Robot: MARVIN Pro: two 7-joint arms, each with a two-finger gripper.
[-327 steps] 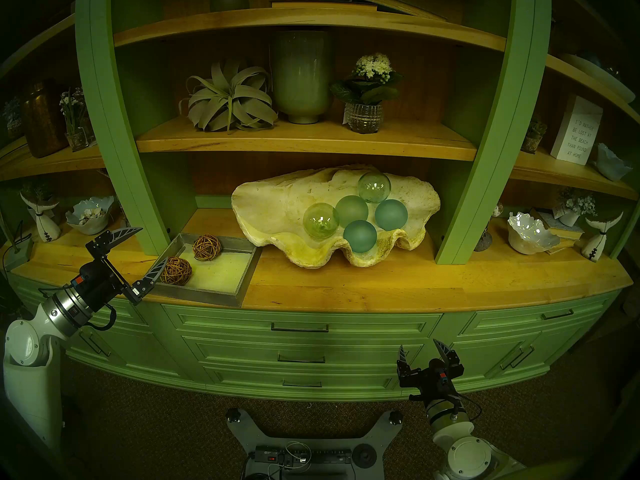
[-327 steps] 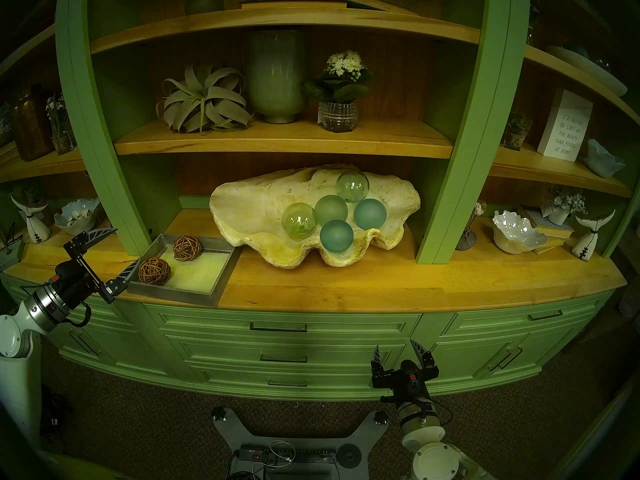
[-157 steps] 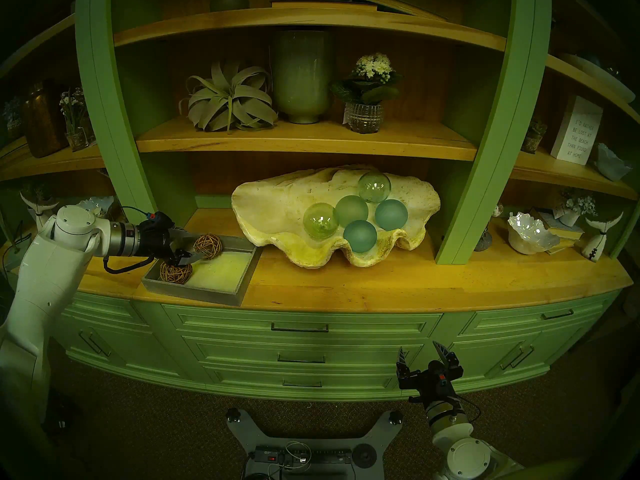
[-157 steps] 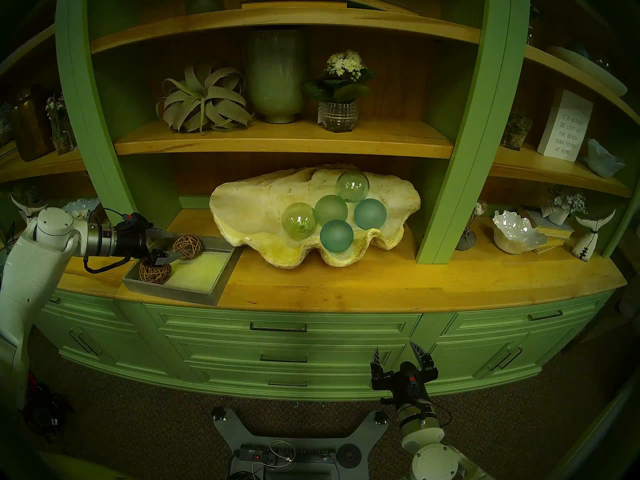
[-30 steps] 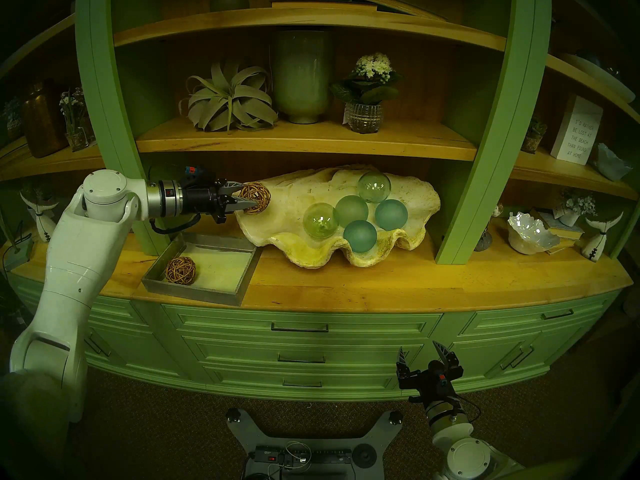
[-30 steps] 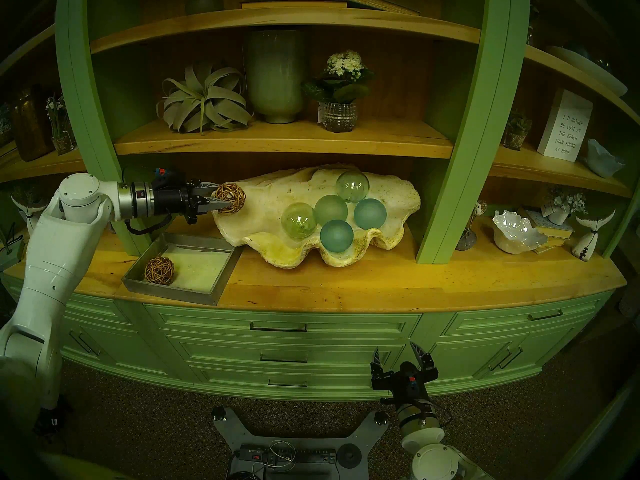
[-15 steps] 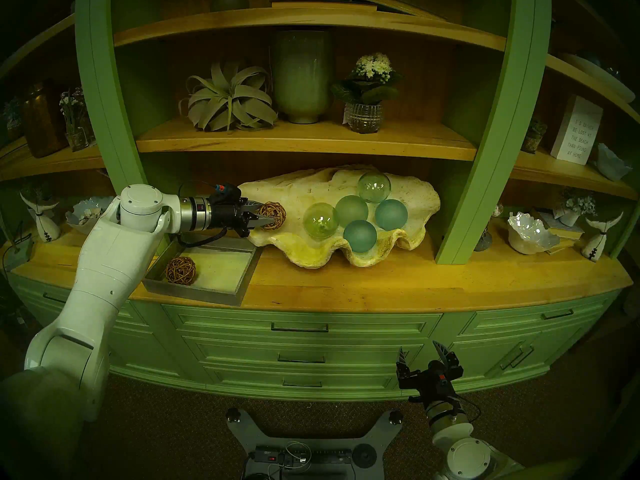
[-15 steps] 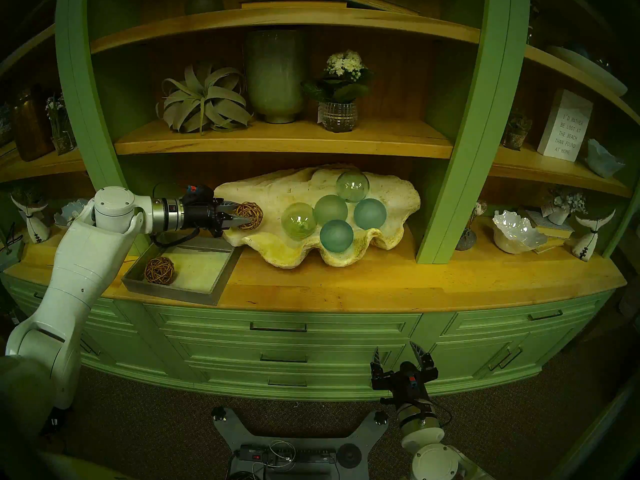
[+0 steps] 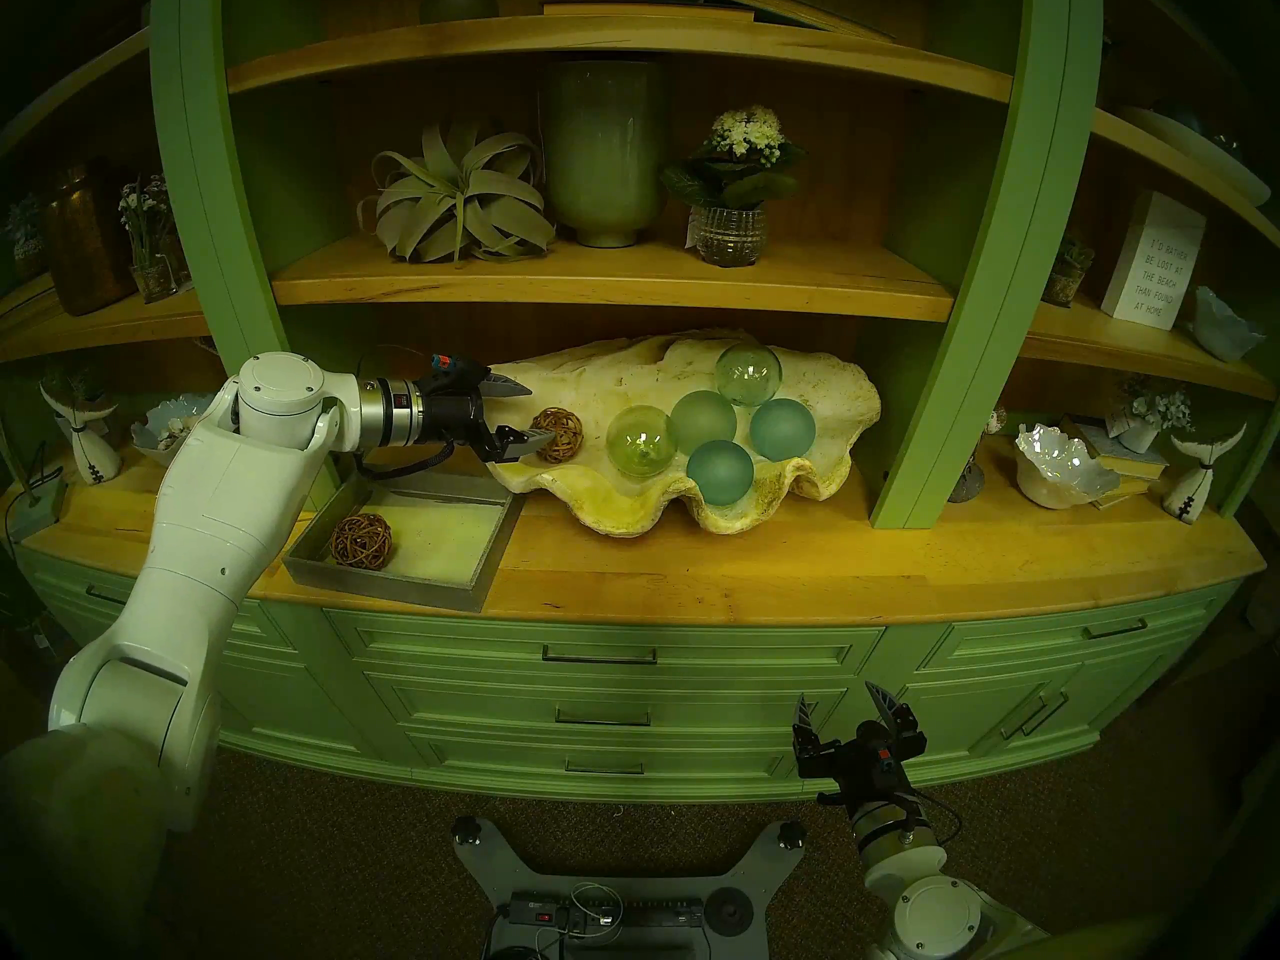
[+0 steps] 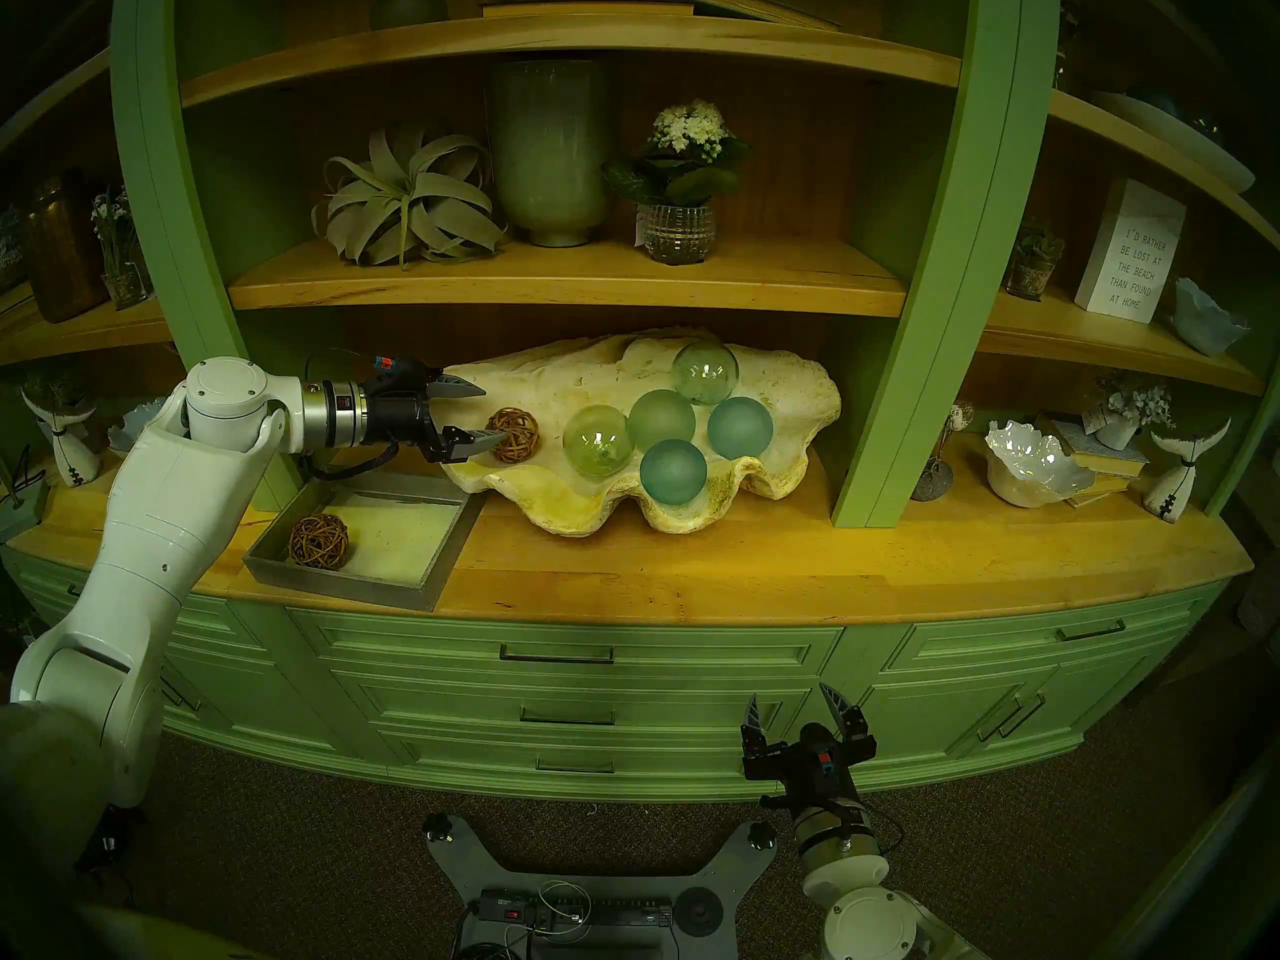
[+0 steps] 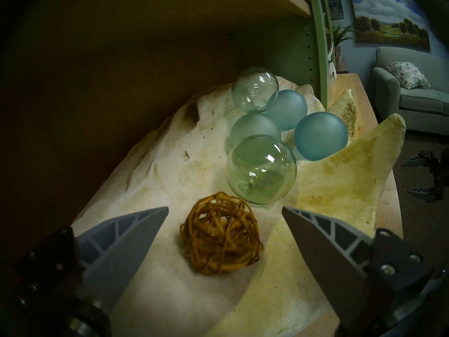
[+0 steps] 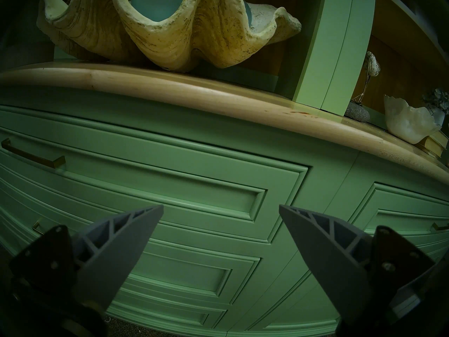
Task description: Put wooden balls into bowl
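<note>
At the cabinet front, low and well apart from the counter, the right gripper (image 9: 857, 713) hangs with jaws wide and empty. On the counter's left, one small brown openwork rattan ball (image 9: 361, 541) lies in the shallow square grey tray (image 9: 388, 586); it likely handles light, stiff and springy, best pinched across its widest middle. Farther in, the left gripper (image 11: 225, 208) stands wide over the other rattan ball (image 11: 220, 234), resting free in the large cream clam-shell bowl (image 11: 340, 183) just beside a clear green glass sphere (image 11: 261, 168).

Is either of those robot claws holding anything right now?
No. The left tool is open around the rattan ball lying in the clam shell; the right tool is open, empty.
</note>
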